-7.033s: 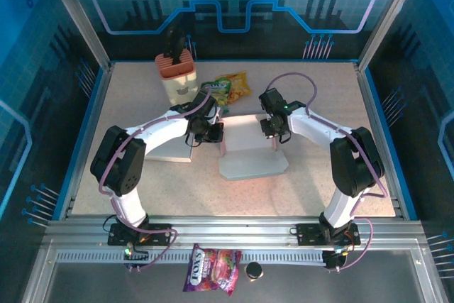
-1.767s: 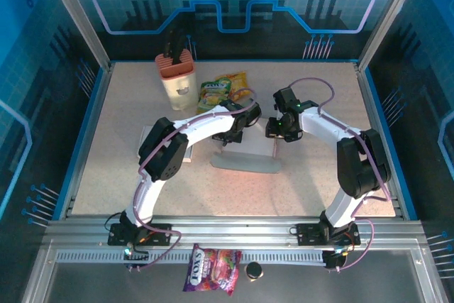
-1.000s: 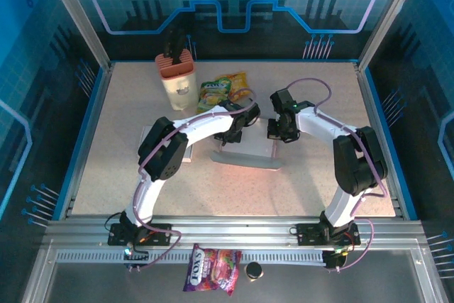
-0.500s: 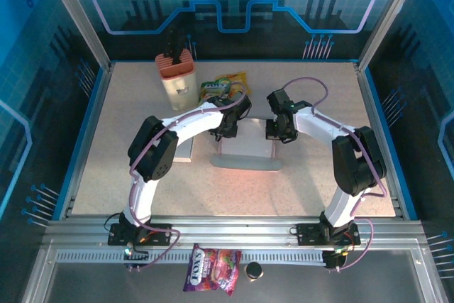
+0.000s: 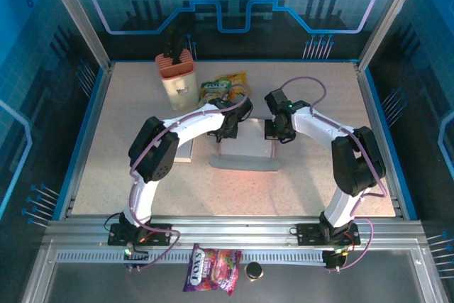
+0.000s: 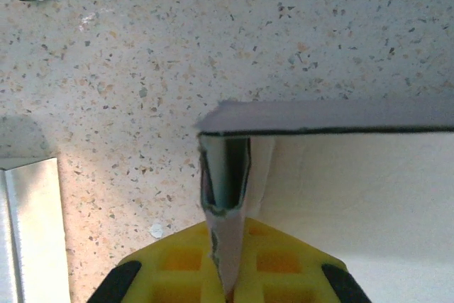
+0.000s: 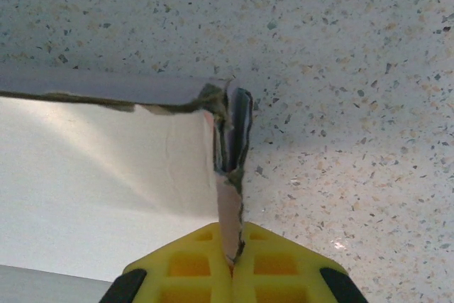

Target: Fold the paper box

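Top external, near rail: a pink sweet packet (image 5: 213, 269) and a small dark round object (image 5: 253, 270) are seen on the metal frame in front of the arm bases, off the surface (image 5: 312, 182).
Paper box (image 5: 245, 152): placed mid-surface between the two arms; its white floor is laid flat and its near wall is raised as a grey strip.
Left fingers (image 5: 225, 131): closed on the box's left side wall; in the left wrist view the thin card is pinched between the yellow pads, at the corner where it meets the far wall.
Right fingers (image 5: 278, 133): closed on the right side wall; in the right wrist view the ragged card edge is clamped between the yellow pads.
Flat pale sheet (image 5: 183, 148): laid just left of the box and partly covered by the left arm.
Snack packet (image 5: 225, 86): green and yellow, laid flat just beyond the left wrist, near the box's far wall but apart from it.
Beige holder (image 5: 177, 79): stood upright at the far left beside the snack packet, with an orange top and a dark tool set in it.
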You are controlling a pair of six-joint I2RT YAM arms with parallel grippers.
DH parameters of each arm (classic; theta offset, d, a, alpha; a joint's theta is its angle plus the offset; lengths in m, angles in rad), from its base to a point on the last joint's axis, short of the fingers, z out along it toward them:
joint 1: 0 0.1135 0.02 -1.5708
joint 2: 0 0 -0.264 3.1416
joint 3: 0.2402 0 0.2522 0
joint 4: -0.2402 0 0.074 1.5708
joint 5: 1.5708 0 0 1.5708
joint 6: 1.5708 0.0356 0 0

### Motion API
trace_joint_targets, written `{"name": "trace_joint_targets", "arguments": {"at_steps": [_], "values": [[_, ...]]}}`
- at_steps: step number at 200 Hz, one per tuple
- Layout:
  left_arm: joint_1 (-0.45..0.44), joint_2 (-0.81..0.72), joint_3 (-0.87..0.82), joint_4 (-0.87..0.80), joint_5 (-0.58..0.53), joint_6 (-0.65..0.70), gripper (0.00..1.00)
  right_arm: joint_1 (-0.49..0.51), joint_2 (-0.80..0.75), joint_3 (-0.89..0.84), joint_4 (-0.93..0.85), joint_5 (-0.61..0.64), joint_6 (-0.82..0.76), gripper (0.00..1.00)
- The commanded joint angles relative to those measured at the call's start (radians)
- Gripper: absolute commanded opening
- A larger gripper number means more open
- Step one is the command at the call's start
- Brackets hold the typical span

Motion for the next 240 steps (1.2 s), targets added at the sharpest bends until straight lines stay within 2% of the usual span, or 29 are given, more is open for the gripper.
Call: {"name": "trace_joint_targets", "arguments": {"at_steps": [1, 24, 35, 49, 83, 107, 150, 179, 209, 223, 240], "values": [[-0.016, -0.013, -0.034, -0.043, -0.065, -0.031, 0.0, 0.019, 0.007, 0.028, -0.029, 0.016, 0.016, 0.0], [-0.017, -0.023, -0.043, -0.027, -0.049, -0.031, 0.0, 0.021, 0.006, 0.028, -0.031, 0.022, 0.017, 0.0], [-0.016, -0.034, -0.048, -0.019, -0.031, -0.027, 0.19, 0.021, 0.006, 0.028, -0.032, 0.026, 0.015, 0.0], [-0.014, -0.056, -0.067, -0.004, -0.01, -0.03, 0.25, 0.021, 0.004, 0.026, -0.034, 0.026, 0.016, 0.0], [-0.014, -0.086, -0.118, 0.015, 0.045, -0.047, 0.27, 0.021, 0.002, 0.024, -0.032, 0.024, 0.018, 0.0], [-0.014, -0.091, -0.141, 0.021, 0.036, -0.049, 0.23, 0.022, 0.001, 0.024, -0.032, 0.023, 0.017, 0.0], [-0.022, -0.043, -0.122, -0.018, -0.007, -0.053, 0.0, 0.024, -0.005, 0.018, -0.032, 0.022, 0.021, 0.0], [-0.036, -0.064, -0.147, -0.001, -0.041, -0.067, 0.0, 0.026, -0.005, 0.015, -0.035, 0.024, 0.026, 0.0], [-0.037, -0.068, -0.136, 0.004, -0.023, -0.059, 0.0, 0.027, -0.005, 0.009, -0.035, 0.03, 0.032, 0.0], [-0.038, -0.076, -0.13, 0.001, -0.014, -0.06, 0.19, 0.028, -0.003, 0.008, -0.039, 0.037, 0.033, 0.0], [-0.041, -0.103, -0.13, 0.008, 0.006, -0.063, 0.34, 0.029, 0.0, 0.008, -0.044, 0.045, 0.038, 0.0]]}}
